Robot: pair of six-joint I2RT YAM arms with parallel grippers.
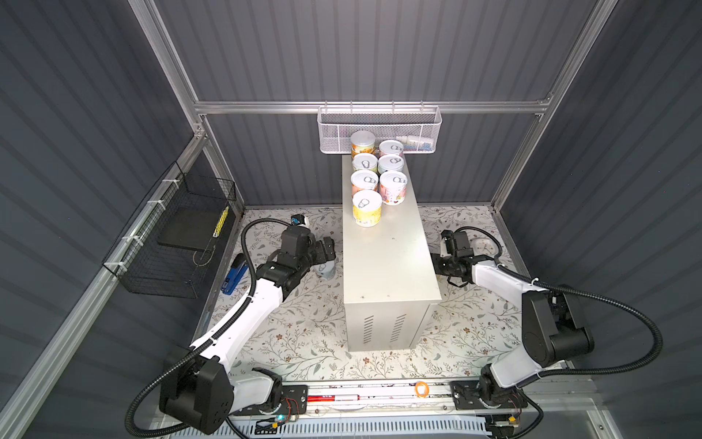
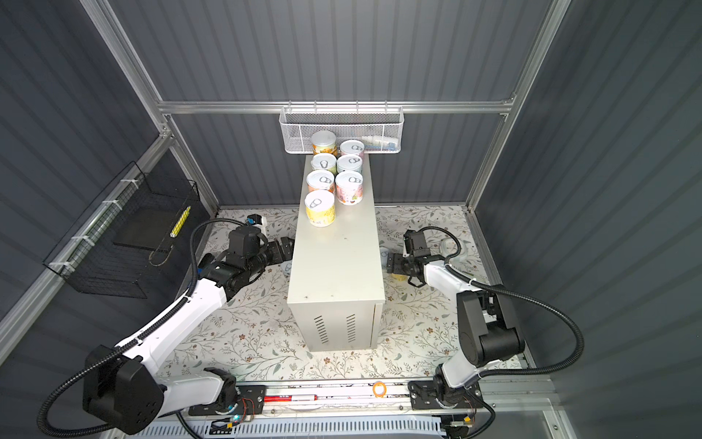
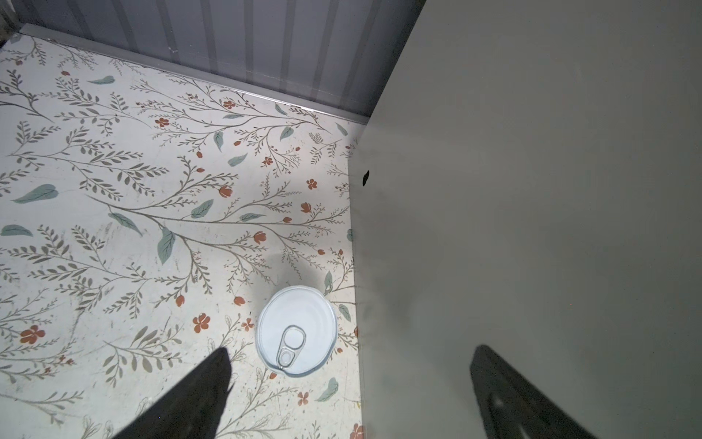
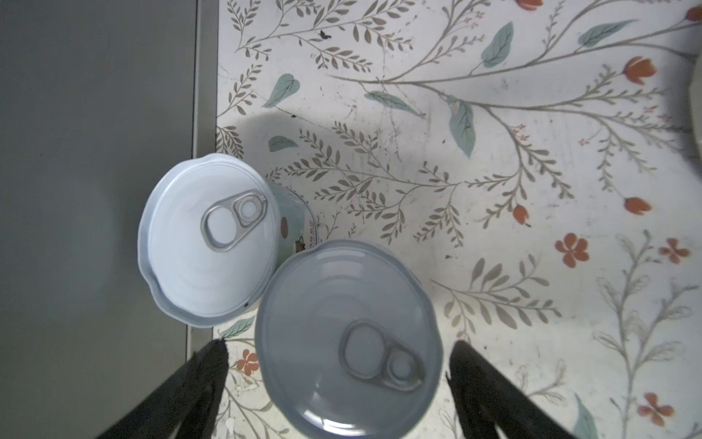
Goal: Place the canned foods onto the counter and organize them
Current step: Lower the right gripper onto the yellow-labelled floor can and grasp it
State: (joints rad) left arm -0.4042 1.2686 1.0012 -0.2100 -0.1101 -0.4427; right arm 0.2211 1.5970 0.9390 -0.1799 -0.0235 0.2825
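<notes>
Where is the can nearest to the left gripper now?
In both top views the can stands on the floral surface, left of the counter, close to its wall.

Overhead stereo pair, wrist cameras beside counter point(image 3: 532, 190)

7 cans point(image 1: 393, 186) on counter point(image 1: 387, 262), far end

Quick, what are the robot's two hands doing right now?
Left gripper: open, holding nothing.
Right gripper: open, fingers either side of a can, not gripping.
</notes>
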